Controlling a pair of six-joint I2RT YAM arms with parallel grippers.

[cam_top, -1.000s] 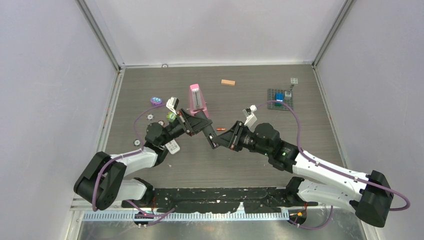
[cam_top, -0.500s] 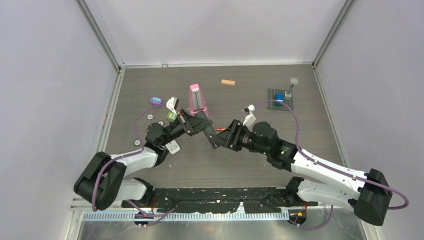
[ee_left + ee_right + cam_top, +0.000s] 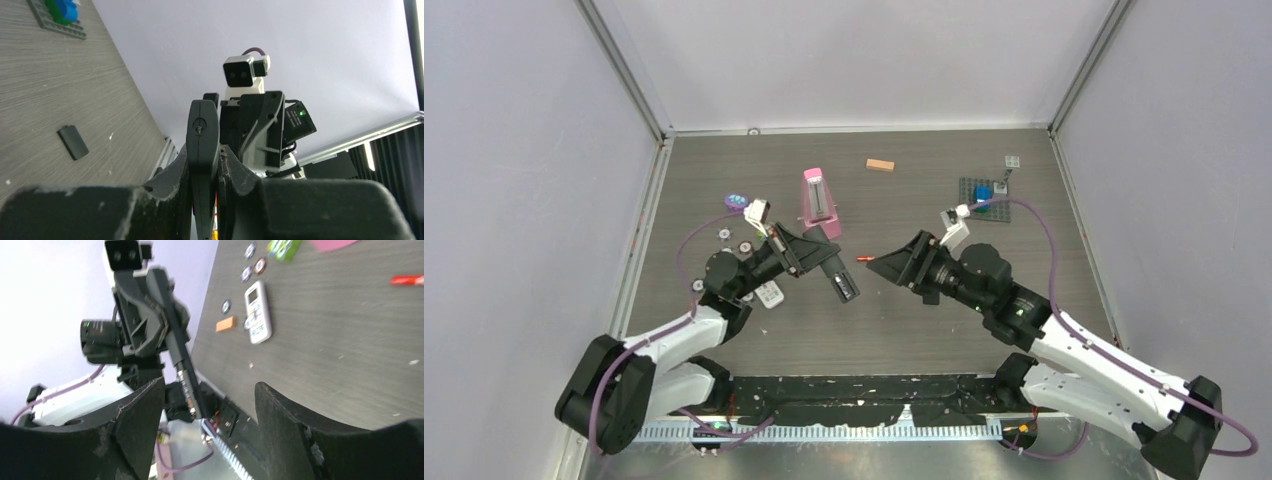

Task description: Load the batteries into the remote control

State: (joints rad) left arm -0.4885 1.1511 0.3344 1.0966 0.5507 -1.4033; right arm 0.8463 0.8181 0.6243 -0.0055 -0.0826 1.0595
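The left arm reached in high from its base. The left gripper [image 3: 820,262] was clamped tight on a black remote control [image 3: 844,284], which was raised off the table [image 3: 924,330] and slanted toward the near edge. The right arm stretched toward that remote, with the right gripper [image 3: 879,263] spread wide, empty and apart from it. One red battery [image 3: 863,259] lay just beyond the remote, beside the right fingertips. An orange sliver [image 3: 216,210] showed along the remote between the left fingers; I could not tell whether it was a cell.
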